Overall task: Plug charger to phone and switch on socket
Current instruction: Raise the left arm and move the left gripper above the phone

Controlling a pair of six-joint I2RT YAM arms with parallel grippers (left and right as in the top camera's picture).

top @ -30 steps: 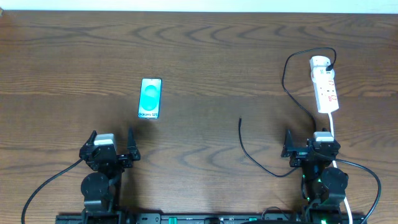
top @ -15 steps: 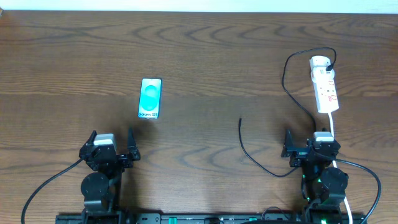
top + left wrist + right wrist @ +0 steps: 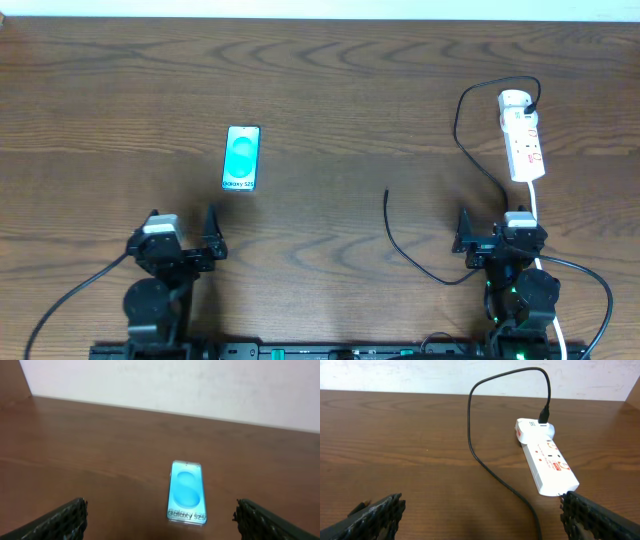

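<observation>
While both arms sit at the near edge, the left gripper (image 3: 181, 222) has its fingers spread wide and empty, and the right gripper (image 3: 500, 230) is spread just as wide, also holding nothing. Just left of the right gripper, the charger (image 3: 393, 232) lies on the worktop (image 3: 330, 80) as a thin black cable, with its free plug tip (image 3: 387, 193) pointing toward the far side, between the two arms. It looks light and limp, so it would likely flop and twist if taken far back. The best hold is probably right behind the tip, on the short stiff part, so the end can be aimed. Beyond the left gripper, the phone (image 3: 241, 158) lies flat, screen up, text end nearest. It looks thin and smooth and may slide when pushed, so steadying it by its long edges seems wise. The socket (image 3: 523, 140) lies far right, rigid, with the charger's other end plugged into its far end. Its switches should need only a firm press from above.
</observation>
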